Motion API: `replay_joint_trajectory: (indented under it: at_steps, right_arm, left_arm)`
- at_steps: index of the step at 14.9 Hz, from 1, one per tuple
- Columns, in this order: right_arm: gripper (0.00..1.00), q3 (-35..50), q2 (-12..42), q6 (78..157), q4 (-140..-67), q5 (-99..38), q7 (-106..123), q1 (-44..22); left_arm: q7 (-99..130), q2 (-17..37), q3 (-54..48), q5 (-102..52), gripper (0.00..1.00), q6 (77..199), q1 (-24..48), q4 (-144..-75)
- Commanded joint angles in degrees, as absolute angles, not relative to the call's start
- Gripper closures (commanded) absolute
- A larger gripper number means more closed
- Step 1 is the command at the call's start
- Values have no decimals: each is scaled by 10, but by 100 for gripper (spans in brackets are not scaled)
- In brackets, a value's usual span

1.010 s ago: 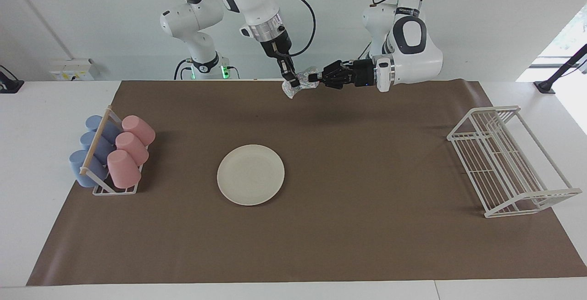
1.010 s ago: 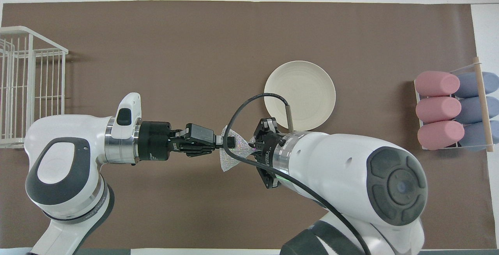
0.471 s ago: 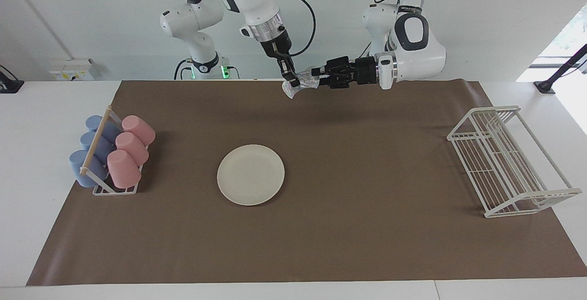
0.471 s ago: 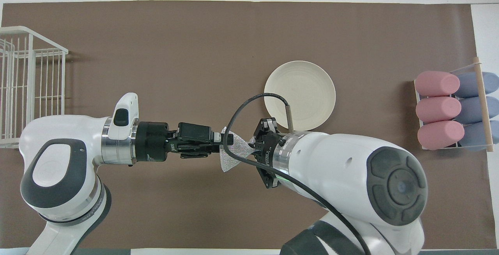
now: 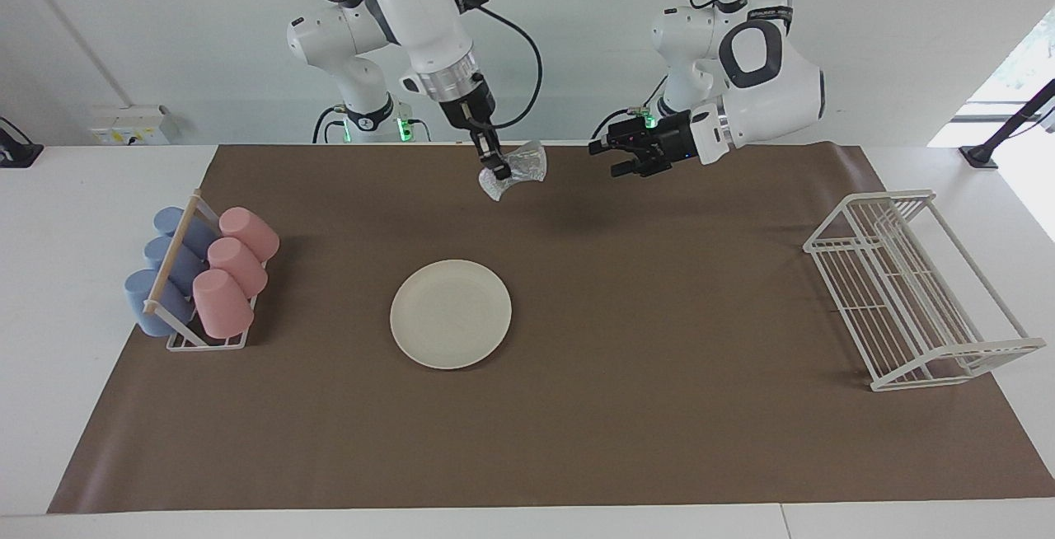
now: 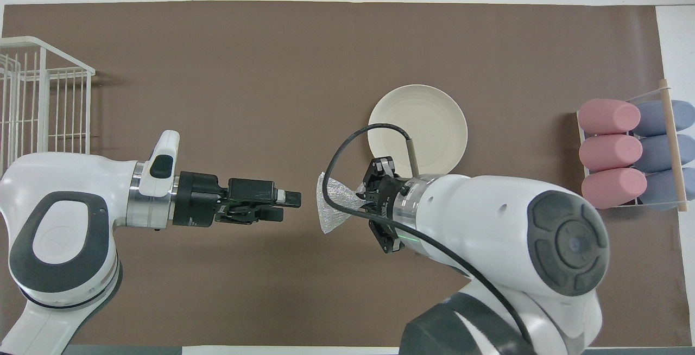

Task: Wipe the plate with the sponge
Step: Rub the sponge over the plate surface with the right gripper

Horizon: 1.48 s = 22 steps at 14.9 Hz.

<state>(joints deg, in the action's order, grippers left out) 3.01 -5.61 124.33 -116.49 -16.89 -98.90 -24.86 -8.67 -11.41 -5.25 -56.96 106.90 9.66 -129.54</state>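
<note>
text: none legible | labels: none | numbers: none | signs: none

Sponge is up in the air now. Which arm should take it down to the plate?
Right, probably. The right end effector already grips the sponge above the mat, toward the plate's end. The left end effector is open, empty and apart from the sponge.

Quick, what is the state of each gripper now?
Left gripper: open, holding nothing.
Right gripper: shut on the crinkled silvery-grey mesh sponge, in the air.
</note>
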Motion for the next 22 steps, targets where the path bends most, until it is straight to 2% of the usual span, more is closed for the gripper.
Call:
replay_joint_trajectory:
  at_steps: [1, 2, 4, 9, 12, 14, 22]
  right_arm:
    - [100, 34, 23, 1338, -1179, -179, -928, -231]
    - [100, 34, 50, 1379, -1193, -179, -903, -229]
    - [100, 35, 69, 1445, -1224, -179, -865, -215]
    - [100, 35, 119, 1484, -1237, -180, -812, -192]
    - [100, 35, 124, 1482, -1237, -183, -814, -190]
    - [100, 36, 127, 1483, -1246, -183, -801, -159]
    - [100, 36, 134, 1485, -1259, -184, -705, -120]
  left_arm:
    - [-80, -118, -56, -475, 0, 1070, 61, -1279]
    - [-80, -118, -56, -433, 0, 1070, 55, -1272]
    - [-81, -116, -56, -363, 0, 1072, 40, -1267]
    - [-76, -113, -56, -180, 0, 1083, 14, -1250]
    - [-76, -114, -55, -171, 0, 1089, 3, -1249]
    - [-76, -114, -55, -170, 0, 1091, 1, -1246]
    - [-75, -114, -57, -170, 0, 1098, -4, -1241]
